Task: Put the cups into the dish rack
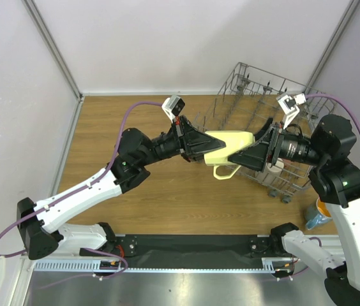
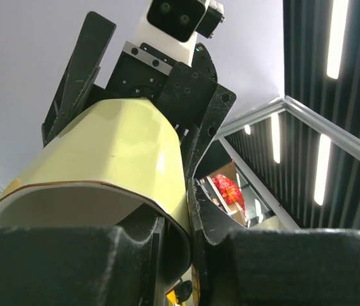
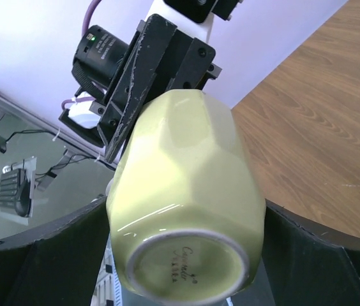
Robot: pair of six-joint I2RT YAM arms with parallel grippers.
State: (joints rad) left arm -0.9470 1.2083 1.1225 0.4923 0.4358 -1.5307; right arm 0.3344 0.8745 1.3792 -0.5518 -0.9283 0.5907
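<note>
Top external view showed the pale yellow mug [image 1: 230, 143] lying on its side in the air above the counter [image 1: 142, 197], its handle hanging down. It was just off the near left side of the dish rack [image 1: 256, 89], which stood at the counter's far right corner. The left end effector [image 1: 202, 146] was clenched on the mug's rim. The right end effector [image 1: 247, 155] straddled the base end, jaws spread wide along both sides; whether it pressed the mug could not be told. In the right wrist view the mug's base carried a small script maker's mark, too faint to read.
</note>
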